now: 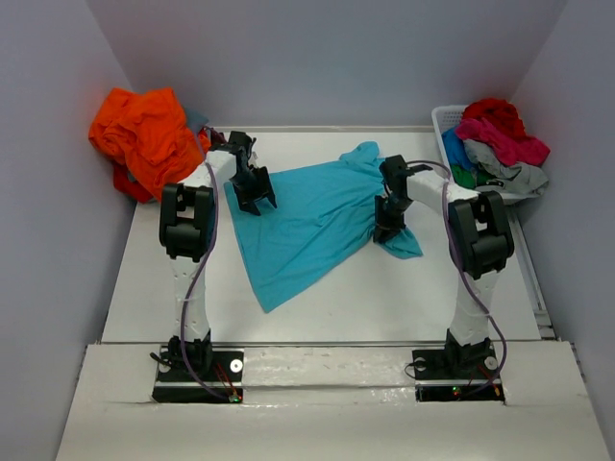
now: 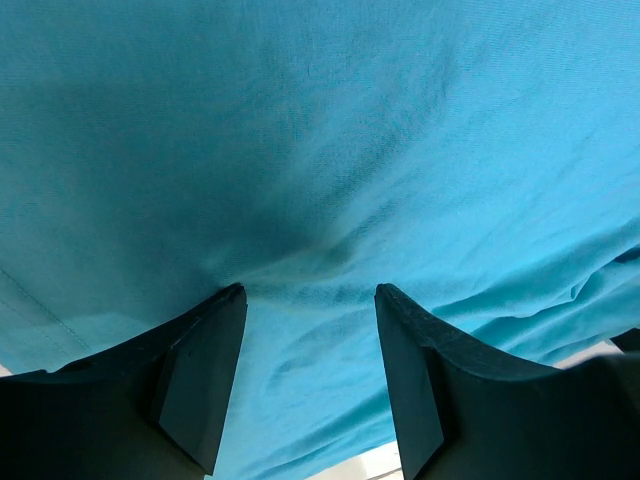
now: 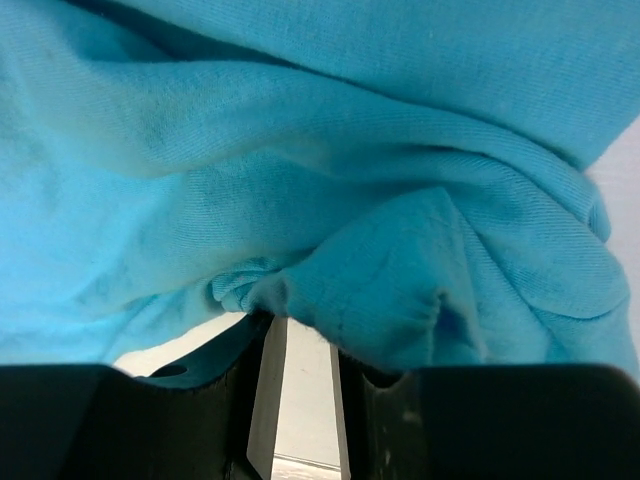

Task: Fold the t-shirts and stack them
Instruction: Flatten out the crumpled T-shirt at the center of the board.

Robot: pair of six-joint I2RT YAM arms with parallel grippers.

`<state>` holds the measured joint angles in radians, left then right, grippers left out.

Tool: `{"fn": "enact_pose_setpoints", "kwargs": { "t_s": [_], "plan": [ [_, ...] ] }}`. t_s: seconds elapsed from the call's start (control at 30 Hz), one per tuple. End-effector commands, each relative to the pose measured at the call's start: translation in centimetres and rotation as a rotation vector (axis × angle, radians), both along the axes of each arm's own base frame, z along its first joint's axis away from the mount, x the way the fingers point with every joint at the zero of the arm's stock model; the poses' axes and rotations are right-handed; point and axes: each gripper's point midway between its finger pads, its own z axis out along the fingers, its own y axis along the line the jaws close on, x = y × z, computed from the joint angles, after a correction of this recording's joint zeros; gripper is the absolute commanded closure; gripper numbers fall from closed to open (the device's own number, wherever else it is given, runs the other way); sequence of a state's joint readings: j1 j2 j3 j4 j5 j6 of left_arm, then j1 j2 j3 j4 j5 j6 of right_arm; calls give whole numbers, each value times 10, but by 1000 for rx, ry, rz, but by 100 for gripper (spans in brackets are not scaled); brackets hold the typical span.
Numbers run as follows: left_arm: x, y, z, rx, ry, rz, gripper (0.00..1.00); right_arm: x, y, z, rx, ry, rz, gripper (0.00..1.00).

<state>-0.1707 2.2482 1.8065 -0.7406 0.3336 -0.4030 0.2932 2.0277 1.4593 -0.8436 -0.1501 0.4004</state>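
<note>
Cloth is the whole matter here. In the top view the turquoise shirt [image 1: 307,226] lies spread but skewed on the bench [image 1: 384,298], between the arms. The left end effector [image 1: 255,192] is at its left edge and the right end effector [image 1: 389,229] at its right side, beside a rumpled corner. Orange shirts [image 1: 144,134] are heaped at the far left, and other clothes lie in the basket [image 1: 442,120] at the far right.

In the left wrist view the jaws stand wide apart, tips at the fabric, holding nothing. A shallow wrinkle runs between them.

In the right wrist view the jaws are close together with a slim gap. A bunched fold rests at their tips, though I cannot tell whether it is pinched.

The shirt looks light, limp and thin. It will likely sag, drag and wrinkle, and a single layer may slip free. A hem, shoulder seam or doubled edge would give the firmest hold, one at each side so the panel stays taut.
</note>
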Motion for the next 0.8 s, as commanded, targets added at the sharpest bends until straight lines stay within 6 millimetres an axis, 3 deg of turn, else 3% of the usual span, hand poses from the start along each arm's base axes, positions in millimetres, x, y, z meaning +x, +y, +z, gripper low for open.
{"fn": "enact_pose_setpoints", "kwargs": {
  "t_s": [0.0, 0.1, 0.2, 0.33, 0.77],
  "plan": [
    [-8, 14, -9, 50, 17, -3, 33, -18, -12, -18, -106, 38, 15, 70],
    [-8, 14, -9, 50, 18, -3, 33, -29, -12, -31, -121, 75, 19, 75],
    [-7, 14, -8, 50, 17, -3, 33, -38, -11, -39, -126, 98, 11, 91],
    [-6, 22, -8, 54, 17, 20, 33, -45, -18, -38, -159, 109, -9, 93],
    [-8, 32, -9, 30, 30, 69, 33, -50, -38, 22, -222, -11, -115, 93]
  ]
}}
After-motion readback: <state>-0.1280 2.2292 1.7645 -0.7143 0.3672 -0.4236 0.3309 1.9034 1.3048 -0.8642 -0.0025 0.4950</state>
